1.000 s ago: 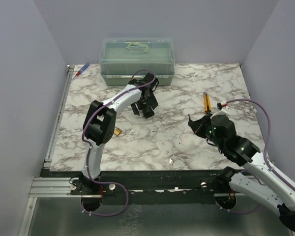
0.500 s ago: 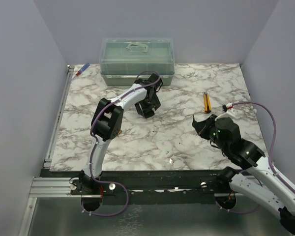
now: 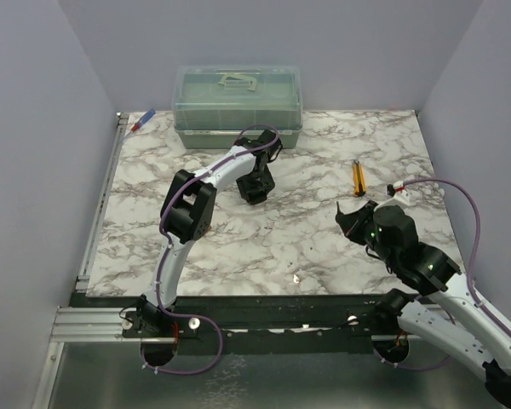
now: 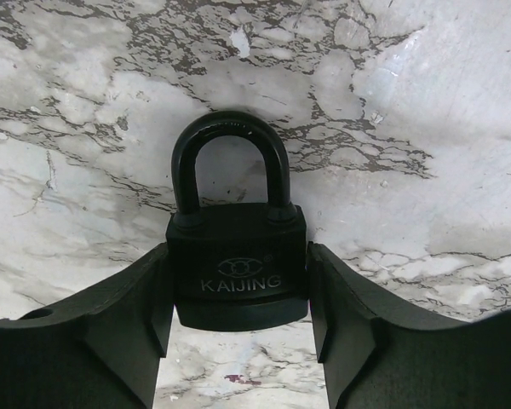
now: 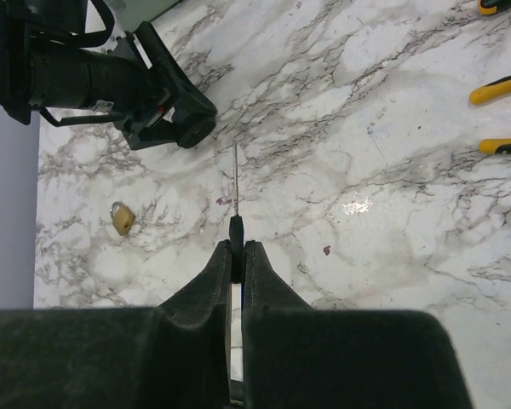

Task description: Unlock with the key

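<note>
Readable only in the left wrist view: "KAIJING" in pale letters on the body of the black padlock point(image 4: 237, 256), under a small round logo. Lies flat on the marbled surface point(image 4: 426, 128), shackle seated in the body and pointing away, with the left jaws pressed against both sides of the body, so grasping it. From above, hidden under the left wrist, near the greenish lidded box point(image 3: 237, 106) at the far edge. Shown only in the right wrist view: the small brass padlock point(image 5: 121, 218), lying alone on the surface, well apart from the black one, and 3 yellow tool handles point(image 5: 504, 85) at the right edge. Also there, the key point(image 5: 236, 226): tiny, with a round black head clenched edge-on between the right jaws and a thin metal blade sticking straight out ahead, roughly toward the left arm. Only a thin dark spike at the tip of the right jaws from above.
</note>
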Controlling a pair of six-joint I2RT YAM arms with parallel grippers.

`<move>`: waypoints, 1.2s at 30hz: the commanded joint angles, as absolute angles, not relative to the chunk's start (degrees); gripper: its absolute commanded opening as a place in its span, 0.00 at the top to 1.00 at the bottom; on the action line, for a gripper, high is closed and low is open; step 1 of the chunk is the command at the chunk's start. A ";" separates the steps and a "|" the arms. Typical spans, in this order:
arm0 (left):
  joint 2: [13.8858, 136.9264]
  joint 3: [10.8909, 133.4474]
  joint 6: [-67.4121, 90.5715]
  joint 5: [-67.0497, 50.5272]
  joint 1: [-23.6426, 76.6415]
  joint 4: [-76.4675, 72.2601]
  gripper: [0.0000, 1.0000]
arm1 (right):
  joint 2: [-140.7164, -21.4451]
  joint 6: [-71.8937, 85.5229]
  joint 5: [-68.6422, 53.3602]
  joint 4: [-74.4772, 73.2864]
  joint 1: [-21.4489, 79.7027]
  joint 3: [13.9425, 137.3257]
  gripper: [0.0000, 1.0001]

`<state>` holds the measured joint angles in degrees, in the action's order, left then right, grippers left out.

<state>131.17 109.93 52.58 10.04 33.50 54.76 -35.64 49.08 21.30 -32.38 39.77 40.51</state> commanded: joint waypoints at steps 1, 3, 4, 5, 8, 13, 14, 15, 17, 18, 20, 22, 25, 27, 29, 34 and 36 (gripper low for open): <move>131.16 107.27 50.74 8.26 33.79 52.07 0.49 | -34.98 49.79 23.29 -33.73 39.73 39.77 1.00; 129.26 104.82 50.57 7.23 33.81 49.72 0.63 | -34.98 50.03 23.21 -33.82 39.73 39.79 1.00; 128.39 103.95 50.50 6.88 33.79 48.95 0.74 | -35.02 50.18 23.06 -33.84 39.69 39.84 1.00; 127.79 103.33 50.37 6.47 33.77 48.46 0.85 | -35.06 50.24 22.98 -33.77 39.72 39.88 1.00; 126.08 101.57 50.31 5.20 33.79 47.70 1.00 | -35.22 50.37 22.52 -33.14 39.72 39.67 1.00; 121.00 95.15 50.94 1.27 33.75 43.19 1.00 | -36.39 50.27 21.14 -31.56 39.72 39.62 1.00; 119.78 93.77 51.20 0.59 33.76 42.22 1.00 | -36.69 50.24 20.69 -31.21 39.73 39.57 1.00; 118.14 92.42 51.61 0.17 33.75 41.29 1.00 | -36.97 50.29 20.23 -30.86 39.73 39.55 1.00; 116.15 90.36 52.37 -0.66 33.75 39.99 1.00 | -37.48 50.27 19.20 -30.07 39.73 39.38 1.00; 115.38 89.47 52.82 -1.73 33.75 39.53 1.00 | -37.79 50.35 18.68 -29.52 39.73 39.29 1.00; 113.86 87.92 53.76 -3.18 33.75 38.44 1.00 | -38.40 50.45 17.75 -28.56 39.72 39.06 1.00; 112.38 86.27 54.80 -4.80 33.76 36.91 1.00 | -39.34 50.45 16.82 -27.72 39.73 39.19 1.00; 110.36 83.92 56.36 -7.56 33.75 34.33 1.00 | -40.88 50.36 15.26 -26.57 39.73 39.52 1.00; 108.95 82.88 57.31 -8.80 33.75 33.31 1.00 | -41.86 50.17 13.74 -25.65 39.73 39.65 1.00; 107.42 81.83 58.32 -9.56 33.76 32.52 1.00 | -42.49 49.87 12.29 -24.20 39.73 39.62 1.00; 104.30 78.92 60.56 -11.29 33.74 30.10 1.00 | -43.34 48.95 8.24 -18.38 39.68 37.09 1.00; 103.39 77.49 61.54 -12.29 33.75 28.51 1.00 | -44.13 49.04 7.07 -16.62 39.73 36.22 1.00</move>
